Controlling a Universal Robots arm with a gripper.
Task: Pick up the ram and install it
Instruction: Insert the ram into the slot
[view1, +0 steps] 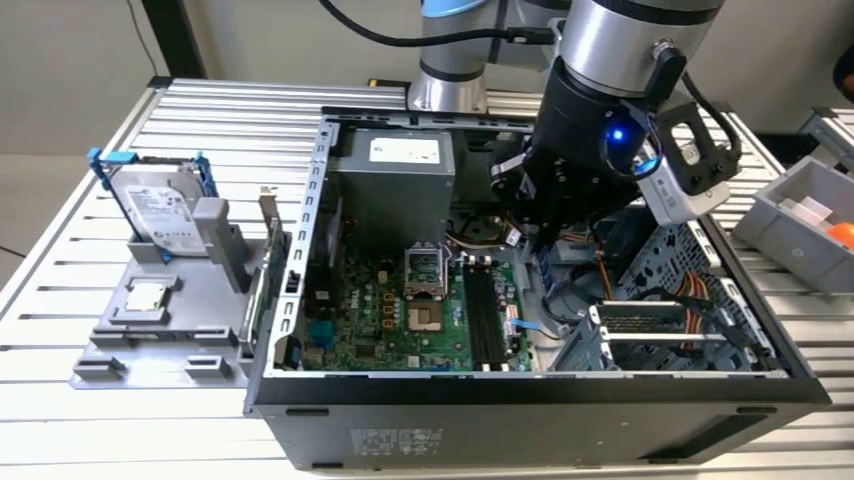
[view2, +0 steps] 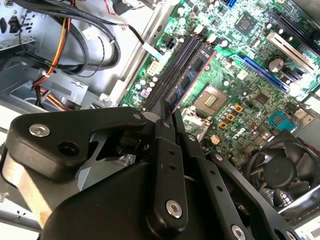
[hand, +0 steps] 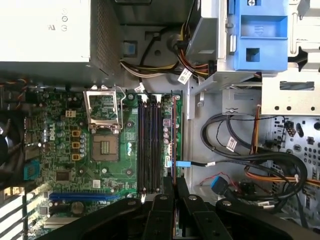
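The hand (hand: 174, 182) is closed narrowly on the ram (hand: 173, 135), which is held on edge, parallel to and just beside the empty black slots (hand: 150, 145), right of the exterior frame's centre, presumably for seating.

The ram (view2: 196, 67), a long, thin, flat dark circuit-board stick with a bluish face and a row of small dark chips, stands on its long edge above the green motherboard (view2: 235, 75). In the first wrist view the ram (hand: 173, 135) shows edge-on as a narrow dark line, parallel to the long black plastic slots (hand: 150, 145) and just beside them, on the side away from the square metal processor socket (hand: 104, 127). The black two-fingered gripper (hand: 173, 181) pinches its flat faces. In the exterior view that spot lies at one o'clock from the slots (view1: 487, 320). Whether it is seated cannot be told
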